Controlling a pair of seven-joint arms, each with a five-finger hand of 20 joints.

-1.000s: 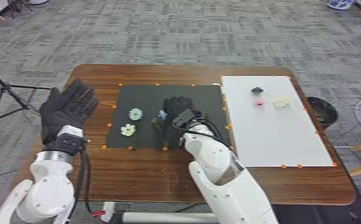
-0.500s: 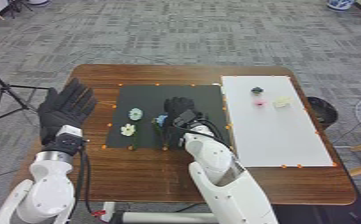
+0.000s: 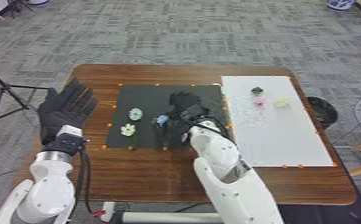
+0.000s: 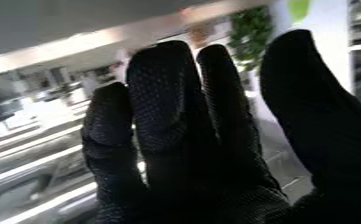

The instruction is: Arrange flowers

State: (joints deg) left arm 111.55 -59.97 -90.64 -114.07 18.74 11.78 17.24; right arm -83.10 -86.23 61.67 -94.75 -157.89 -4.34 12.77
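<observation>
Well, my right hand point(image 3: 186, 100) is released, fingers straight, near the black mat's point(image 3: 150, 95) right edge, beside the blue flower point(image 3: 162, 119).

Brown wooden table point(image 3: 141, 175) with rounded corners. Side by side on top: black mat point(image 3: 150, 94) at left, longer white board point(image 3: 292, 142) at right, small orange markers point(image 3: 110, 125) along both. On the mat: pale blue flower point(image 3: 136, 114), white flower point(image 3: 128, 130), blue flower point(image 3: 161, 120). Toward the board's far end: dark blue bloom point(image 3: 257, 90), pink bloom point(image 3: 260, 102), pale yellow bloom point(image 3: 282, 102).
</observation>
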